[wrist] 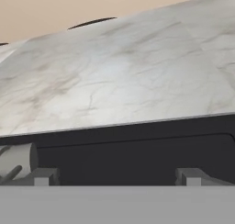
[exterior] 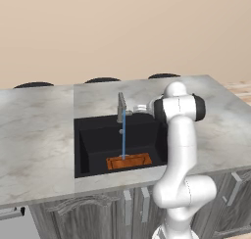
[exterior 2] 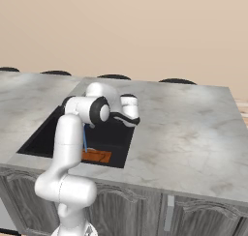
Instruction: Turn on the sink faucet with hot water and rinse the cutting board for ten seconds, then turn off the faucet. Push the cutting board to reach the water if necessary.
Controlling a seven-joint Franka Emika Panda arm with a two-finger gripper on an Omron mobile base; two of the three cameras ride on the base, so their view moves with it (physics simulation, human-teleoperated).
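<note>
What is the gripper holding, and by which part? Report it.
Nothing. The gripper is open over the sink's rim, with empty space between its fingertips.

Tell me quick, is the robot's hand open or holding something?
Gripper: open, fingers spread wide, holding nothing, just by the faucet.

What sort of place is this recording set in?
A rendered kitchen, most likely: a black sink set in a marble counter, a faucet running water onto a cutting board, grey cabinet doors below.
</note>
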